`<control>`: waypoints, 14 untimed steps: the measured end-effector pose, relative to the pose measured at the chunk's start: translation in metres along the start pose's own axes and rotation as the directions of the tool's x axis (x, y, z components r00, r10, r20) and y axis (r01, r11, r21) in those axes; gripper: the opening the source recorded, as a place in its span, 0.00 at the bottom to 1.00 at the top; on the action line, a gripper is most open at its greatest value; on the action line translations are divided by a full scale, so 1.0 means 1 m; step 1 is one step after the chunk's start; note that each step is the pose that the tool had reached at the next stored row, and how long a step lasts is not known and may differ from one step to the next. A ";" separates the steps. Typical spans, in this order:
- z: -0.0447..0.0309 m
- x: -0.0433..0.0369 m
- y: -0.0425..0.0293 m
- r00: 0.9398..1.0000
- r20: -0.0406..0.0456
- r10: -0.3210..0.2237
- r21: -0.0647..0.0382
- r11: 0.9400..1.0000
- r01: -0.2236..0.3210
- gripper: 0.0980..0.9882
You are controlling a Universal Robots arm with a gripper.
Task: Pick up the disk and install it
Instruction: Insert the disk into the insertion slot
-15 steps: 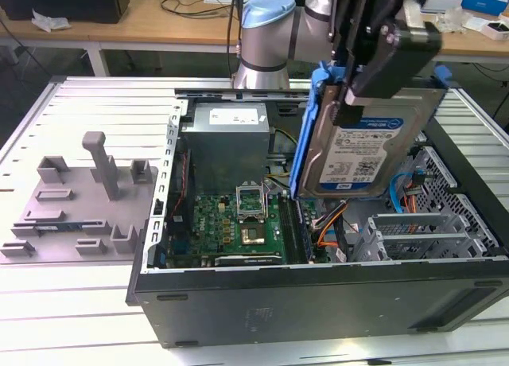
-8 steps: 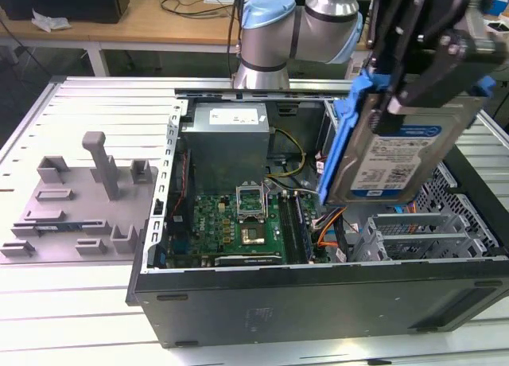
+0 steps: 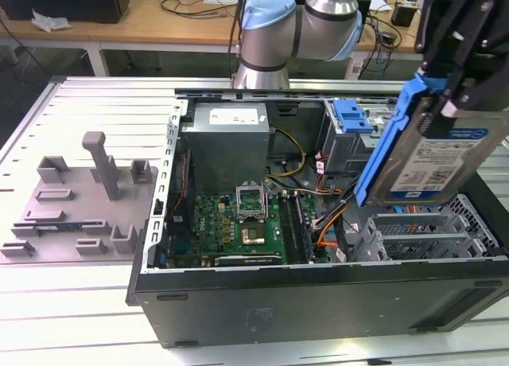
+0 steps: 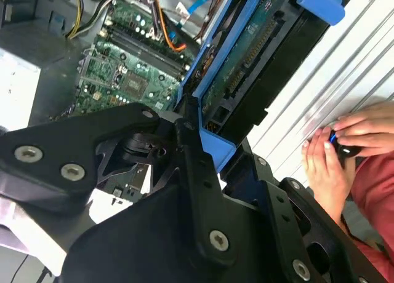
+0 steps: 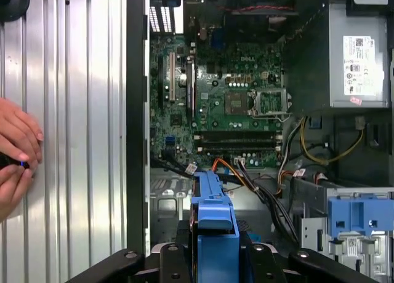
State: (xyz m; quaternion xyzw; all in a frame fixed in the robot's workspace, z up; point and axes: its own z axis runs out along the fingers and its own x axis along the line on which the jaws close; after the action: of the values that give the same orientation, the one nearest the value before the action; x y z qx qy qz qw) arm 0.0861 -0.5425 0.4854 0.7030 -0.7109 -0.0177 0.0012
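Note:
The disk (image 3: pixel 445 163), a silver drive with a white-and-blue label in a blue carrier frame (image 3: pixel 388 139), hangs tilted in the air over the right end of the open computer case (image 3: pixel 318 302), at the exterior view's right. My black gripper (image 3: pixel 447 91) comes down from above and holds its upper edge. In the second wrist view the disk (image 4: pixel 258 55) shows its green circuit side, with the gripper (image 4: pixel 206 144) holding the blue frame. In the first wrist view the carrier (image 5: pixel 214 203) stands edge-on in the gripper (image 5: pixel 212 258), above the case's grey drive bay (image 5: pixel 169 194).
Inside the case lie a green motherboard (image 3: pixel 238 223), a grey power-supply box (image 3: pixel 231 143), cable bundles (image 3: pixel 330 215) and a blue-fronted drive cage (image 3: pixel 350 119). A grey fixture plate (image 3: pixel 87 199) sits at the exterior view's left. A person's hands (image 4: pixel 338 147) rest on the ribbed table beside the case.

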 end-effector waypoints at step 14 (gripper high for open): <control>0.0046 -0.0001 -0.0289 1.000 -0.004 -0.001 0.000 1.000 0.001 0.30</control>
State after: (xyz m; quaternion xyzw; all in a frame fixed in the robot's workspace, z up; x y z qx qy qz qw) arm 0.1149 -0.5426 0.4800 0.7033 -0.7107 -0.0164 0.0027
